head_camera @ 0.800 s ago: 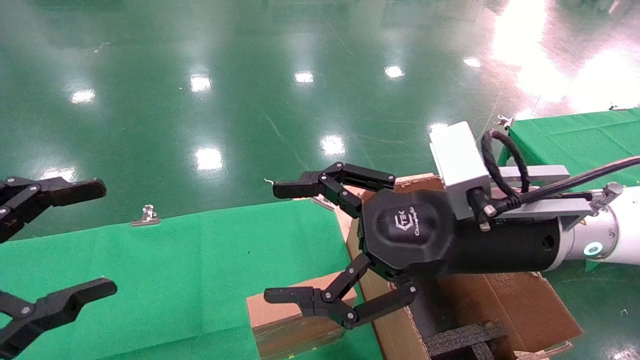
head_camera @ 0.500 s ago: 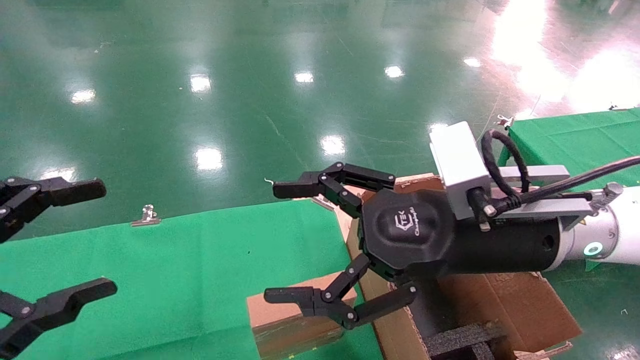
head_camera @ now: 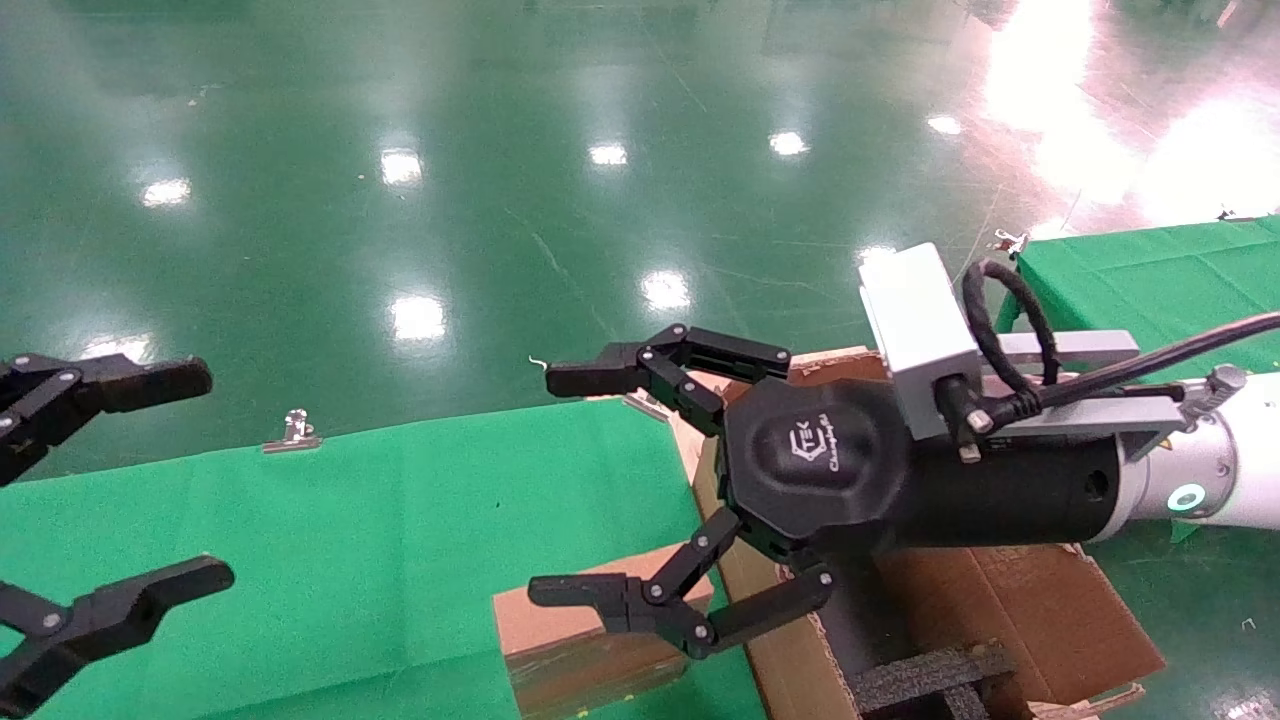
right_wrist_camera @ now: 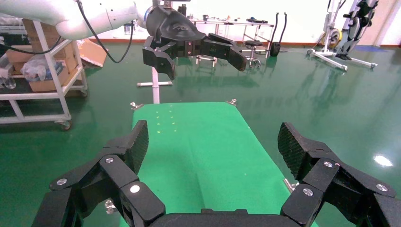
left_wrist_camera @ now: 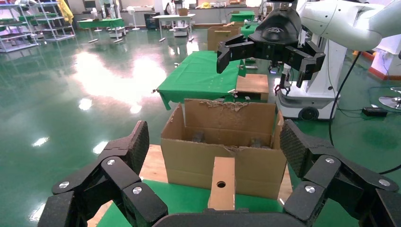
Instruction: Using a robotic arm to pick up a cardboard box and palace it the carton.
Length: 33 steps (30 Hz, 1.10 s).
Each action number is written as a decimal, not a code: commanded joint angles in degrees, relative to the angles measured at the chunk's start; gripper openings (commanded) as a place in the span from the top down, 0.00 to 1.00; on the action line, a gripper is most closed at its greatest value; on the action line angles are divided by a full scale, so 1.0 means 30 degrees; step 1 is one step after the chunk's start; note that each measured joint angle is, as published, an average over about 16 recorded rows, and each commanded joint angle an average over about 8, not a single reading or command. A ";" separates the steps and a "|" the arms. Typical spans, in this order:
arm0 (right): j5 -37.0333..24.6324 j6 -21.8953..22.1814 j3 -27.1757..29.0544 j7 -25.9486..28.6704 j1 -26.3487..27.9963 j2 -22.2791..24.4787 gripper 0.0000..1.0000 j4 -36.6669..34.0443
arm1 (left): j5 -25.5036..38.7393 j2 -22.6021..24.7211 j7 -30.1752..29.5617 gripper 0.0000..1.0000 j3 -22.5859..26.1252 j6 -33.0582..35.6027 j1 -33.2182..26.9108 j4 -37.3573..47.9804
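- Brown cardboard box [head_camera: 585,632] rests on the green tabletop [head_camera: 330,530], just beside the carton [head_camera: 1010,610].
- Robotic arm [head_camera: 930,460] hovers above both, its claw [head_camera: 640,500] spread apart, empty.
- Left claw [head_camera: 100,500] spread apart at the tabletop's left end.
- Right claw [right_wrist_camera: 213,156] also apart.

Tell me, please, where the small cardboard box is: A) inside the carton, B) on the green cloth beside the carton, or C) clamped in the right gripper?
B: the cardboard box rests on the green cloth beside the carton, and the right gripper is open and empty.
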 commanded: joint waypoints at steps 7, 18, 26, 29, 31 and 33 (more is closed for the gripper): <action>-0.0363 -0.0080 -0.0174 0.0102 0.0088 0.0087 0.00 -0.0004 | 0.0000 0.0000 0.0000 1.00 0.0000 0.0000 0.0000 0.0000; -0.5077 -0.0806 -0.2410 0.0855 0.2527 -0.0303 0.00 -0.1146 | 0.0000 0.0000 0.0000 1.00 0.0000 0.0000 0.0000 0.0000; -0.9077 -0.1497 -0.5001 0.0354 0.5037 -0.2143 0.00 -0.2876 | 0.0000 0.0000 0.0000 1.00 0.0001 0.0000 -0.0001 0.0000; -1.0294 -0.1571 -0.6096 -0.0059 0.5907 -0.3003 0.00 -0.3584 | 0.0000 0.0000 0.0000 1.00 0.0001 0.0000 -0.0001 0.0000; -1.1012 -0.1580 -0.6822 -0.0389 0.6473 -0.3579 0.00 -0.4070 | 0.0000 0.0000 0.0000 1.00 0.0001 0.0000 -0.0001 0.0000; -1.1617 -0.1574 -0.7482 -0.0743 0.6971 -0.4098 0.00 -0.4556 | 0.0000 0.0000 0.0000 1.00 0.0001 0.0000 -0.0001 0.0000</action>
